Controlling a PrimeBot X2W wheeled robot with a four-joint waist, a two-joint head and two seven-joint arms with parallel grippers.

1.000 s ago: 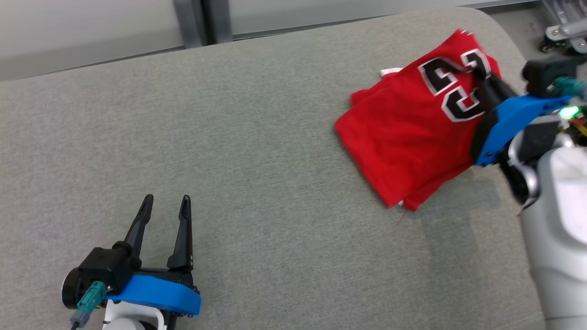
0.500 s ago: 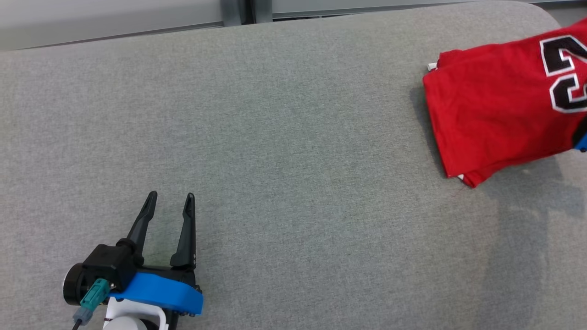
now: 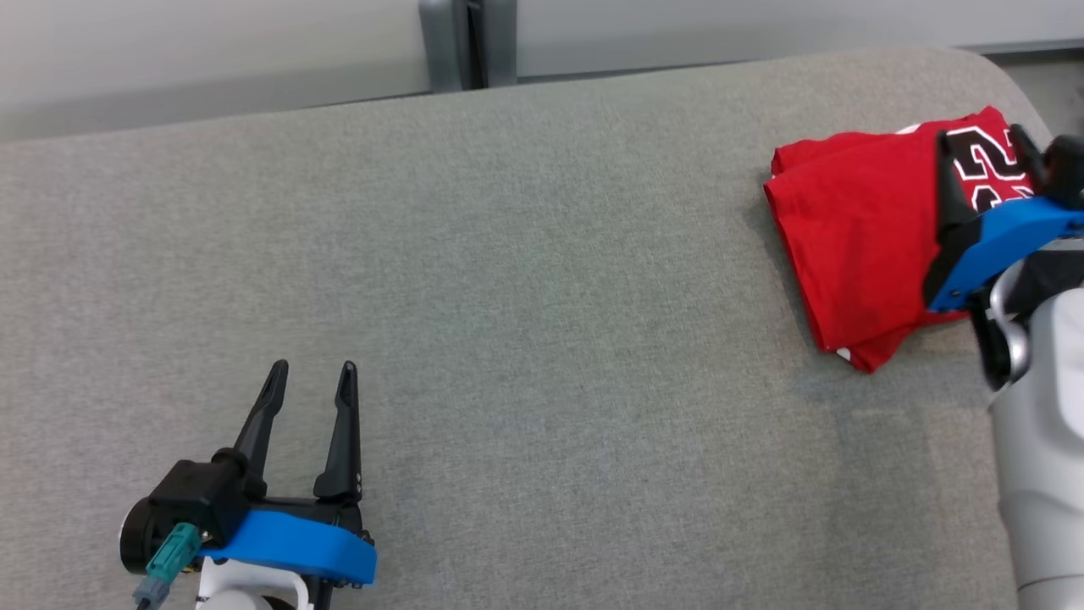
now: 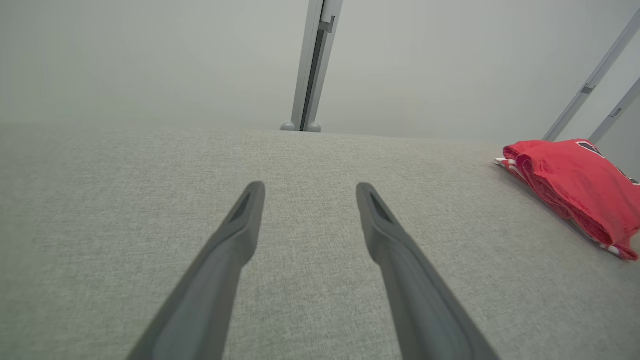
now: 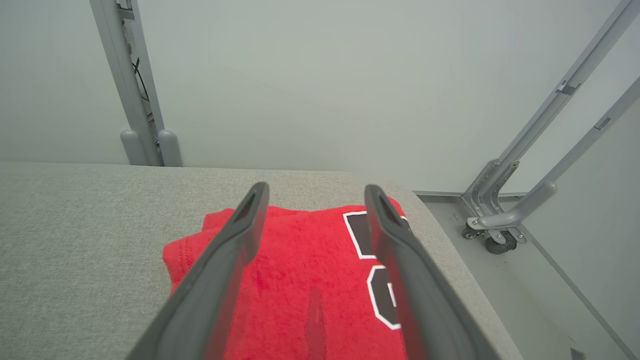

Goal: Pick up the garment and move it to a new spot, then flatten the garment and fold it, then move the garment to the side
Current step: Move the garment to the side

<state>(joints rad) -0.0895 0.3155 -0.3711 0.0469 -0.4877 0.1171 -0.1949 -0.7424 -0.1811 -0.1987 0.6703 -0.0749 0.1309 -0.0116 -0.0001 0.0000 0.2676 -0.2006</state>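
Garment (image 3: 855, 229): red jersey with black numerals edged in white, folded into a compact stack. It lies at the upper right of the head view on the grey fabric table (image 3: 542, 254), close to the rounded corner.

Right tool (image 3: 980, 140): blue collar on a pale forearm (image 3: 1042, 474). Its fingers are spread wide over the numeral end of the garment and clamp nothing. Whether they touch the cloth cannot be told.

Left tool (image 3: 312, 368): lower left of the head view, fingers parted wide and empty, over bare table and well apart from the garment.

Left wrist view adds a low side-on look at the garment at the right edge of the frame. The stacked layers of its folded edge show there, with white trim at the near lower corner.

Right wrist view adds the numerals seen between the spread fingers, the garment's far edge short of the table end, and the floor past the corner. A castor (image 5: 492, 240) under slanted metal struts stands there at the right.

Grey post (image 3: 466, 42): against the wall behind the table, top centre of the head view.
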